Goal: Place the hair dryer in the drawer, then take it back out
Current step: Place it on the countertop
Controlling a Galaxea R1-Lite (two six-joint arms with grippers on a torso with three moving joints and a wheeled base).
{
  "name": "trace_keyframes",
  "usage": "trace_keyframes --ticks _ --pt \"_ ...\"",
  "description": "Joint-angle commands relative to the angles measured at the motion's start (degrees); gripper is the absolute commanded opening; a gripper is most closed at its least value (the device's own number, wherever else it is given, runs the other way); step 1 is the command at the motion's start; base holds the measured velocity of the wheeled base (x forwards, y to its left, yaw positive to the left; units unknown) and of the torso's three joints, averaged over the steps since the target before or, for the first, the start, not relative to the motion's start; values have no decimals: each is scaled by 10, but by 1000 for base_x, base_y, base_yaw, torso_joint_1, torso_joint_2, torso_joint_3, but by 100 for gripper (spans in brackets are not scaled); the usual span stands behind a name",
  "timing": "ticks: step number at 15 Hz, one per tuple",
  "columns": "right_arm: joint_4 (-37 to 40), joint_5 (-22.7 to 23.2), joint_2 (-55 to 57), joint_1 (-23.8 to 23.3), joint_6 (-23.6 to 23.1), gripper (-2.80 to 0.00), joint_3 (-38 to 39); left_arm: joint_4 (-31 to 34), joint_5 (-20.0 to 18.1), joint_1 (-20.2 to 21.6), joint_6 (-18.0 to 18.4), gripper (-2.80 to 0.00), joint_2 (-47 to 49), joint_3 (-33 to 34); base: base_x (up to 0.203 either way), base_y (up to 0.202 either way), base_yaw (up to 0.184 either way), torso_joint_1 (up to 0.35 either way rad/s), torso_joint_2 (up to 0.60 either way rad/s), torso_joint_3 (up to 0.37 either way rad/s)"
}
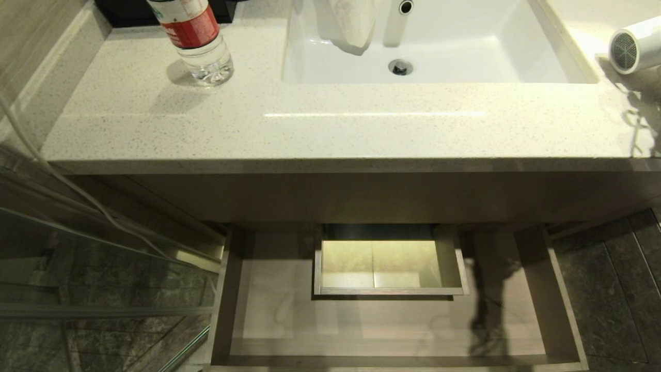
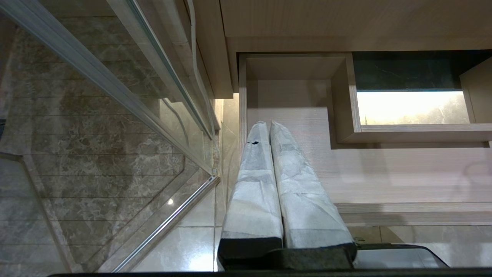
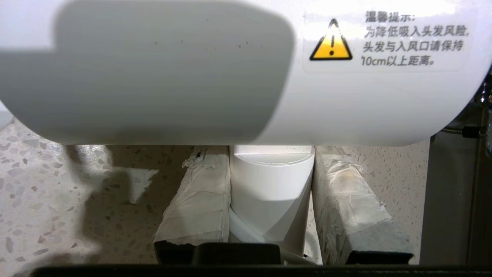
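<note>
The white hair dryer (image 1: 635, 49) shows at the far right edge of the head view, over the speckled countertop (image 1: 330, 134), grey mesh grille facing left. In the right wrist view its barrel (image 3: 246, 69) carries a yellow warning label. My right gripper (image 3: 271, 154) is shut on its handle (image 3: 271, 192), one padded finger on each side. Below the counter the light wood-grain drawer (image 1: 392, 325) stands pulled out, with a boxed cut-out (image 1: 387, 263) mid-back and nothing lying in it. My left gripper (image 2: 269, 124) hangs shut and empty above the drawer's (image 2: 384, 173) front left corner.
A water bottle (image 1: 199, 41) with a red label stands on the counter's left. The white sink (image 1: 439, 51) has a tap (image 1: 400, 20) at its back. A glass shower panel (image 1: 103, 268) and a white cable (image 1: 51, 175) are to the drawer's left.
</note>
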Motion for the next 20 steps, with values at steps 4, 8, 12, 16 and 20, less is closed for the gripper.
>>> trace_keyframes --ticks 4,8,12,16,20 --pt "5 -1 0 0 -1 -280 1 0 0 0 0 -280 0 0 0 0 0 0 0 0" --pt "-1 1 -1 1 -2 -280 1 0 0 0 0 -280 0 0 0 0 0 -112 40 -89" --pt "2 0 -5 1 -3 -280 2 0 0 0 0 -280 0 0 0 0 0 -110 31 -71" --pt "-7 0 -10 1 -12 -280 1 0 0 -1 -1 -280 0 0 0 0 0 -7 2 -4" --pt "-7 4 -16 2 -20 -280 1 0 0 -1 0 -280 0 0 0 0 0 0 0 0"
